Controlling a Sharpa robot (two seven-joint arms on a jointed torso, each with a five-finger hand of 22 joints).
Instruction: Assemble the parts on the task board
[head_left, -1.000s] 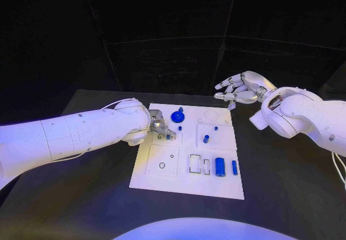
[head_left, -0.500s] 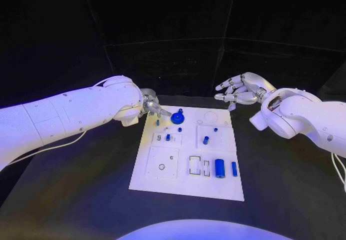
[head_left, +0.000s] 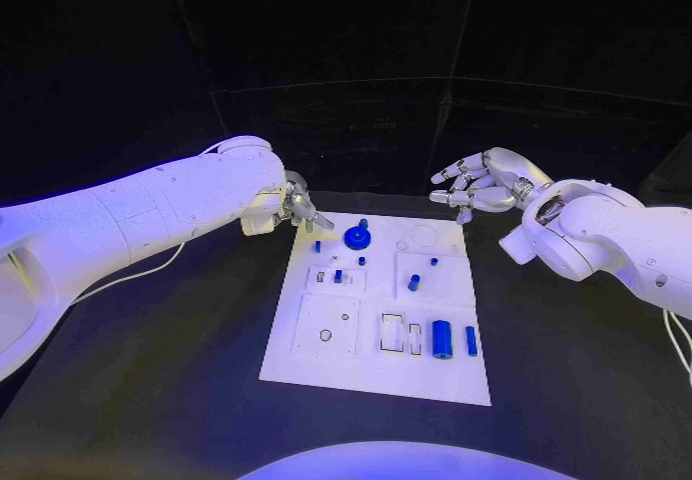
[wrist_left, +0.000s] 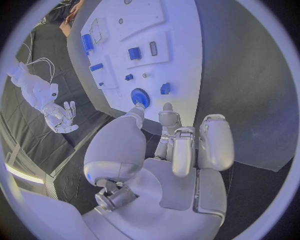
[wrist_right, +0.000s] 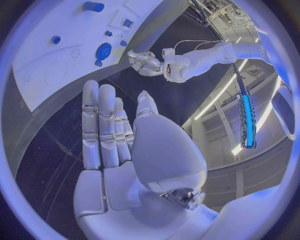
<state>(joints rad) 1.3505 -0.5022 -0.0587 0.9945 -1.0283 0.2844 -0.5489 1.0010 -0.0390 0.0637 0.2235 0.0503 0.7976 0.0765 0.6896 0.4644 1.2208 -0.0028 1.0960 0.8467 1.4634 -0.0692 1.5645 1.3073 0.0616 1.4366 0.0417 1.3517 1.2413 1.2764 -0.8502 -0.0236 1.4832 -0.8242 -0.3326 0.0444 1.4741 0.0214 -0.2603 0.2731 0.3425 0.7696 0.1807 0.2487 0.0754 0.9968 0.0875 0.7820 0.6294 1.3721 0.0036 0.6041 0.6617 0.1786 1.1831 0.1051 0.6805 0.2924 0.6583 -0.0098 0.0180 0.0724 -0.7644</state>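
Note:
The white task board (head_left: 325, 350) lies in the middle of the black table. A blue gear (head_left: 356, 237) sits near its far edge, with several small blue pegs (head_left: 338, 275) standing just nearer me. A thick blue cylinder (head_left: 441, 340) and a thin one (head_left: 470, 340) lie toward the near right. My left hand (head_left: 299, 208) hovers above the board's far left corner, fingers mostly curled and holding nothing. My right hand (head_left: 476, 185) hangs past the far right corner, fingers spread and empty. The left wrist view has the left hand (wrist_left: 181, 145) over the gear (wrist_left: 140, 97) and board (wrist_left: 181, 50).
Black tabletop (head_left: 159, 380) surrounds the board on all sides. The right wrist view looks across the board (wrist_right: 44, 70) to the gear (wrist_right: 103, 51) and my left hand (wrist_right: 145, 61). Dark walls stand behind the table.
My left hand has moved off the small pegs on the board's left side and drawn back to the far left corner, uncovering a blue peg. The right hand has barely moved.

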